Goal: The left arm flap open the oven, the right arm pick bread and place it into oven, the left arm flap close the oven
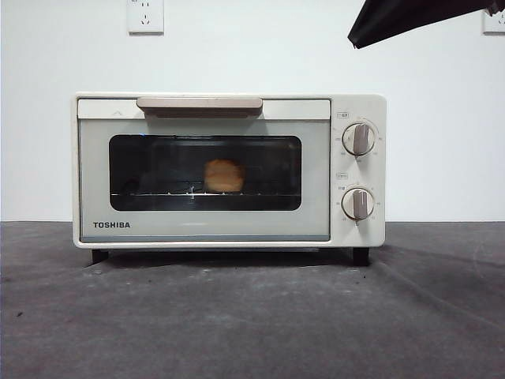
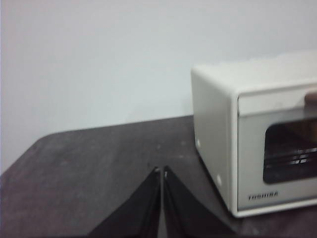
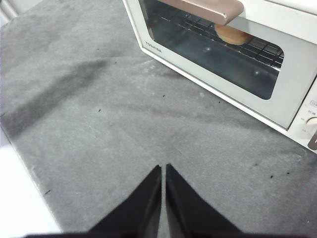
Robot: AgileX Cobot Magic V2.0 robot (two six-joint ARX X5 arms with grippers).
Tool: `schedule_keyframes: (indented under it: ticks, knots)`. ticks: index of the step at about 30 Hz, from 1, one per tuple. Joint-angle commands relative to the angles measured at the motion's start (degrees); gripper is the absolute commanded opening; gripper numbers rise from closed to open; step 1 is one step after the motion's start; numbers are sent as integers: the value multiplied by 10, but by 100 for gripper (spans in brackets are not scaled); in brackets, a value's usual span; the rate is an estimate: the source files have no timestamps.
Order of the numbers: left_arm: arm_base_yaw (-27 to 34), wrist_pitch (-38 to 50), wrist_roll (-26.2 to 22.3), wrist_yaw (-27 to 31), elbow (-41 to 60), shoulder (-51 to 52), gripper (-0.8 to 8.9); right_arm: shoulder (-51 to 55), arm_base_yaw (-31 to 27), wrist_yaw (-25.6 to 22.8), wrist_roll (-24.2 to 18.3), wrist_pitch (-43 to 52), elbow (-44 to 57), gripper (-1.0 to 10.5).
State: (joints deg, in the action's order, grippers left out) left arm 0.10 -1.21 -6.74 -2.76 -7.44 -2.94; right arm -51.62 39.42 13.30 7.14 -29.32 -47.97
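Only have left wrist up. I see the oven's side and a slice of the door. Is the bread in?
Observer: Yes. In the front view the bread sits on the wire rack behind the glass of the oven.
Operator: Door fully shut?
Observer: It looks so. In the front view the door stands flush and upright, with the handle at the top.
Operator: Where's the right gripper?
Observer: The right gripper is over bare table in front of the oven, jaws together, holding nothing.
Operator: Anything near the oven front?
Observer: Only a dark arm tip high at the front view's top right corner, well above the oven.
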Motion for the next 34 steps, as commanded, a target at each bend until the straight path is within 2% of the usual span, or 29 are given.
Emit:
schedule_keyframes:
  ticks: [1, 16, 34]
  knots:
    - [4, -2, -5, 3, 18, 10, 16, -3, 5, 0, 3, 6, -3, 10]
    - [7, -96, -7, 3, 68, 28, 16, -3, 5, 0, 3, 6, -3, 10]
    - [7, -95, 0, 3, 68, 28, 16, -3, 5, 0, 3, 6, -3, 10]
